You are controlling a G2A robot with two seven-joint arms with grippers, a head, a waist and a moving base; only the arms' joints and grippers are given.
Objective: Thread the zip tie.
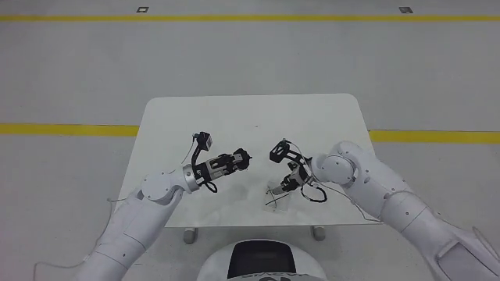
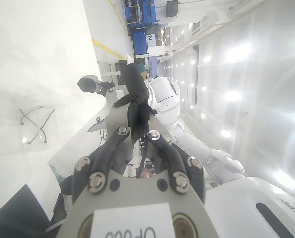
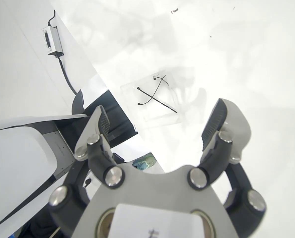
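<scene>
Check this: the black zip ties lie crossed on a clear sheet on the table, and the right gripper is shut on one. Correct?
No. The right wrist view shows the right gripper open, holding nothing; the zip ties do lie crossed on the clear sheet on the table.

Black zip ties (image 3: 157,100) lie in a clear tray (image 3: 160,120) on my white table (image 1: 250,117), and the pads (image 3: 212,120) of my right gripper (image 3: 161,106) are ribbed black.
</scene>
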